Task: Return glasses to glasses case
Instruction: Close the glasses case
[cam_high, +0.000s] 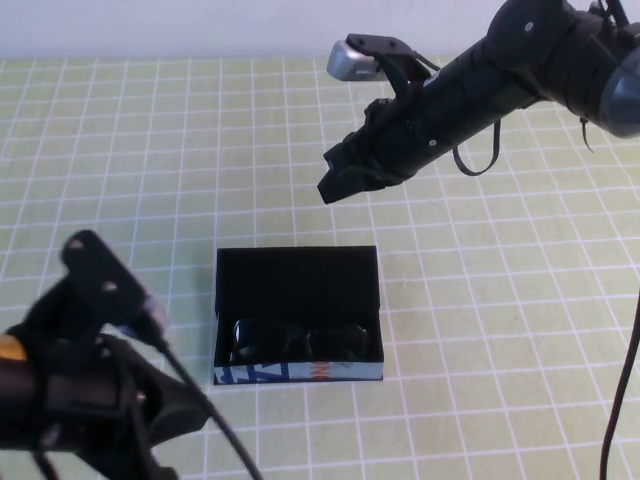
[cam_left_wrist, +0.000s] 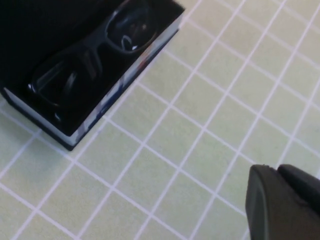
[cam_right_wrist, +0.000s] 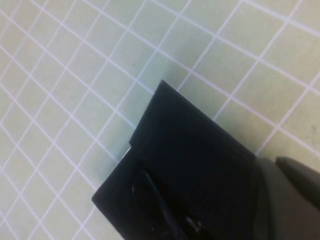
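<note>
STATE: glasses (cam_high: 298, 341) inside open case (cam_high: 297, 282) | right claw (cam_high: 337, 176) shut, empty, above case | left claw (cam_left_wrist: 285, 200) near, opening indeterminate | RISK: descending onto lid, crushing lenses

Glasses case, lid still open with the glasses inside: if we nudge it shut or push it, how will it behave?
The glasses case looks like a light hinged box, so a push likely slides it across the table. Flat and low, it seems unlikely to tip. The glasses lie loose inside and may shift. Right gripper hangs shut above; left gripper is beside the case.
</note>
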